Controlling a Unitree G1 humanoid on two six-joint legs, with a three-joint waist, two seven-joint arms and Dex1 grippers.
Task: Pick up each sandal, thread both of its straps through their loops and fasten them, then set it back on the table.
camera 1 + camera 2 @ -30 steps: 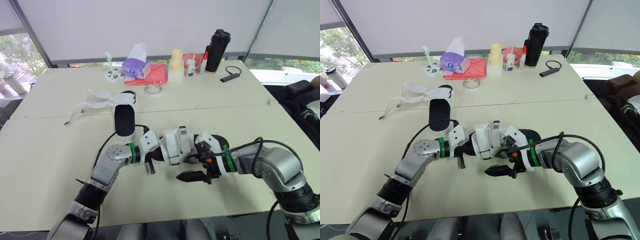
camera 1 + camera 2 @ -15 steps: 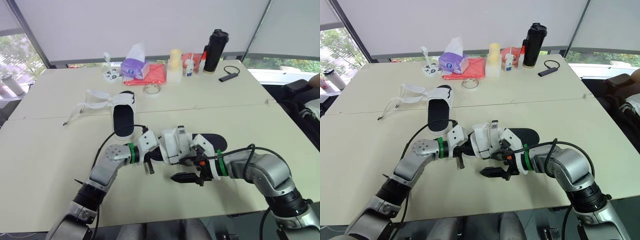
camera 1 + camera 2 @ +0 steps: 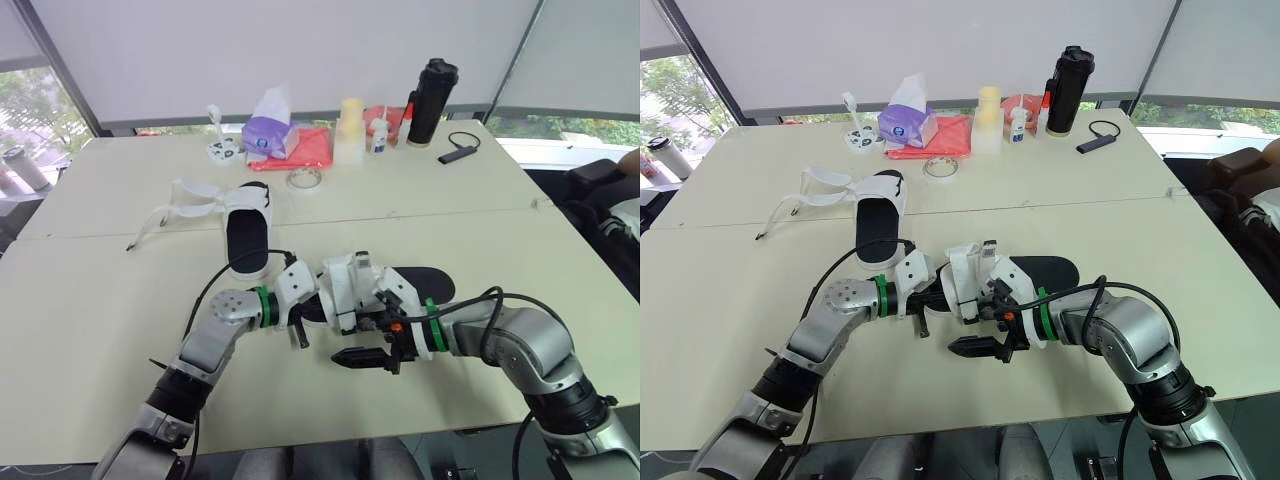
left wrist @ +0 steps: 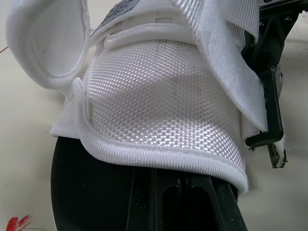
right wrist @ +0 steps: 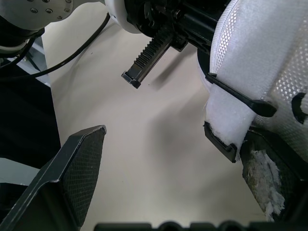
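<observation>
**Pale tabletop, near sandal mid-strapping**

Across the pale table [image 3: 90, 300], the head views showed a white-mesh sandal with a black sole [image 3: 350, 290] lying near the front edge, between both arms. The left gripper [image 3: 300, 320] met its left end; its hold could not be told. The right gripper [image 3: 362, 340] sat just beside the upper. A second white sandal [image 3: 247, 235] with loose straps lay farther left. A purple tissue box [image 3: 268, 135] and a tall black bottle [image 3: 432, 88] stood well apart at the far edge, out of the way.

From the left wrist, one fuzzy white flap [image 4: 48, 43] curled open above the mesh.

From the right wrist, the white strap end [image 5: 228, 120] ran under a thin black loop [image 5: 240, 98]. The jaws stood wide apart, clamping nothing. Fastening this strap seemed in hand; the next move would call for pinching that end, pulling it through and pressing it back.
</observation>
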